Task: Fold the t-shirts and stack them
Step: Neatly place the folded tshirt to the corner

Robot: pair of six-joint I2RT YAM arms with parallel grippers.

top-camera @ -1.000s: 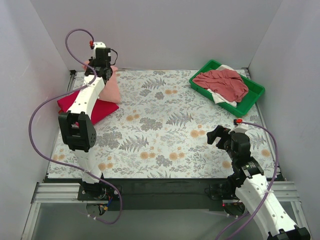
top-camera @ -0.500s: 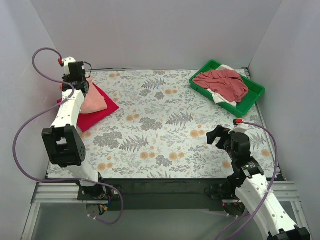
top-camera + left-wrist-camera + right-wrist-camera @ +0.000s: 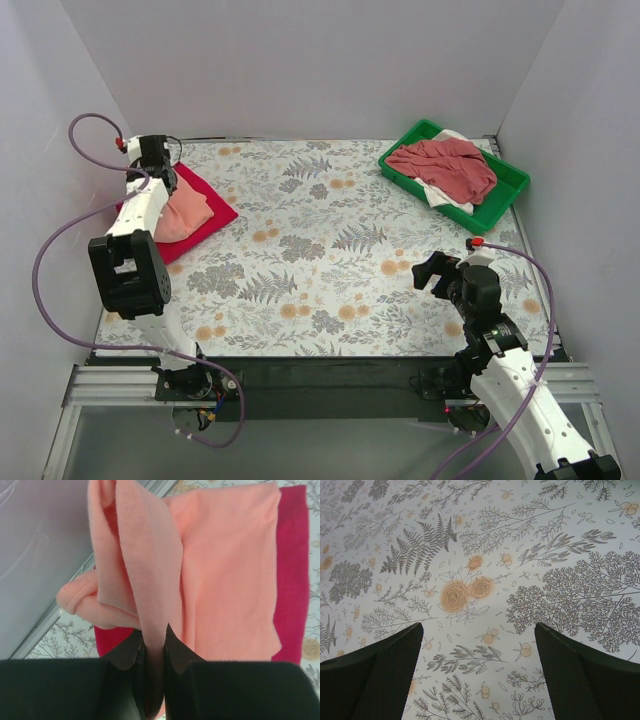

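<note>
Left wrist: left fingers (image 3: 125,652) pinch rumpled salmon-pink t-shirt (image 3: 225,570); right wrist: right fingers (image 3: 375,675) spread.

The salmon-pink t-shirt (image 3: 186,213) lies folded on the flat crimson-red t-shirt (image 3: 218,208) at the counter's (image 3: 330,260) far left, one pink edge standing up in a narrow ridge. The dusty rose-red t-shirt (image 3: 445,165) lies crumpled over the white one (image 3: 438,194) in the green tray (image 3: 508,180)

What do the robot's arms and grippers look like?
The left arm and right arm have white shells, boxy black joints, a looping purple cable and a small red cap near the wrist. The left gripper and right gripper each have two black fingers.
</note>
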